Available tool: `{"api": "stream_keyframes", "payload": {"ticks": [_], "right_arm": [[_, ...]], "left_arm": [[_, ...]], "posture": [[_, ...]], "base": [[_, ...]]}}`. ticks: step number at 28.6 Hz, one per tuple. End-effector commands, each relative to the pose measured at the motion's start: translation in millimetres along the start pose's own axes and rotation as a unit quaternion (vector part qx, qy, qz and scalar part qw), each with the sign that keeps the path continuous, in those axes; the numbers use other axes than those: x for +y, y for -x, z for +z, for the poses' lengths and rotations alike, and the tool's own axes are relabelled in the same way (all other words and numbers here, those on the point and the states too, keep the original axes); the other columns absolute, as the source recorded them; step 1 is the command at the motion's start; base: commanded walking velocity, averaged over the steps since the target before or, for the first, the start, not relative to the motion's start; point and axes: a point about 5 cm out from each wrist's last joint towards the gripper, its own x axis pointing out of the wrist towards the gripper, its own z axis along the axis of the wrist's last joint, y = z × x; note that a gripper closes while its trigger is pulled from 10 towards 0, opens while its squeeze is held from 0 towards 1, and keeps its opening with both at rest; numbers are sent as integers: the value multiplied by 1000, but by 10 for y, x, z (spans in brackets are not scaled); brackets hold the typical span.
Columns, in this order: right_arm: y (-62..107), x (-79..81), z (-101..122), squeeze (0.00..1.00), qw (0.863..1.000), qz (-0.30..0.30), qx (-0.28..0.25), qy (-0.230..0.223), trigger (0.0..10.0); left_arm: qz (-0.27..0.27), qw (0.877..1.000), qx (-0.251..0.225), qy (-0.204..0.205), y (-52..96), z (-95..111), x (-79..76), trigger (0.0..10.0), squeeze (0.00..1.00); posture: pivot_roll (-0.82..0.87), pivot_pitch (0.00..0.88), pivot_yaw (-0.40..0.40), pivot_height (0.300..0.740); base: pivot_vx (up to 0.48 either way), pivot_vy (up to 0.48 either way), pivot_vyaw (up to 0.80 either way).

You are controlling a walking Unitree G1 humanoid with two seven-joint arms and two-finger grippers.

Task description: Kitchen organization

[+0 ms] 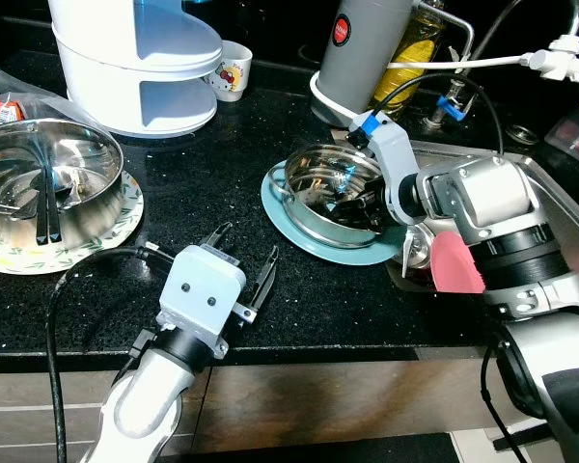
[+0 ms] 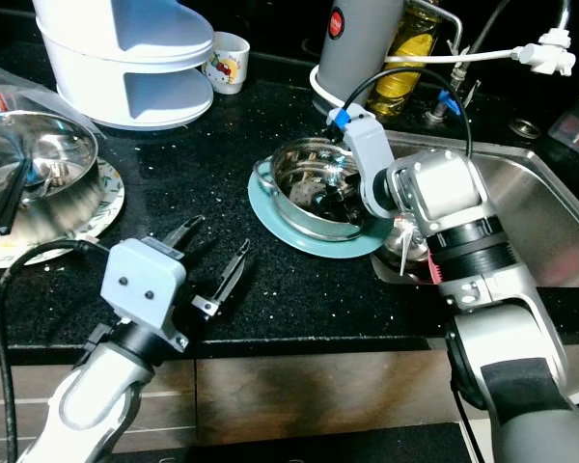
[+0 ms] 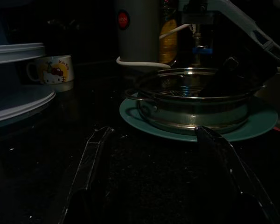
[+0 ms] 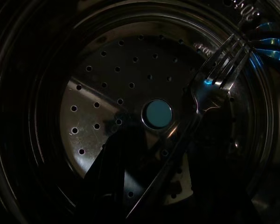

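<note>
Now your right tool (image 1: 362, 207) dips into the steamer pot (image 1: 323, 183).
Fork (image 4: 210, 93) between its fingers; grip unclear.

Bright head views, murky wrist views

Overhead light glares off the steel bowl (image 1: 48, 178) and the steamer pot (image 2: 314, 188) — the black counter (image 1: 212, 193) shows white speckle, edges bend slightly; wrist views are dim, the fork (image 4: 210, 88) catching blue-white glints — near fingers blurred
</note>
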Motion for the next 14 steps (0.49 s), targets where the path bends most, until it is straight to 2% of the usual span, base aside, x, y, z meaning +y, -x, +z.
{"api": "stream_keyframes", "payload": {"ticks": [1, 10, 14], "right_arm": [[11, -36, -24, 0, 1000, -2, 4, -19, 0], [99, -13, 108, 0, 997, 30, -51, -55, 0], [213, -22, 207, 0, 991, 57, -103, -68, 0]], "left_arm": [[-5, 1000, 7, 8, -7, -35, -44, 10000, 0], [-16, 1000, 9, 12, -22, -52, -57, 10000, 0], [-22, 1000, 9, 14, -25, -63, -81, 10000, 0]], "posture": [[83, 57, -237, 740], [87, 52, -232, 740], [89, 40, -227, 740]], "base": [[0, 0, 0], [0, 0, 0], [0, 0, 0]]}}
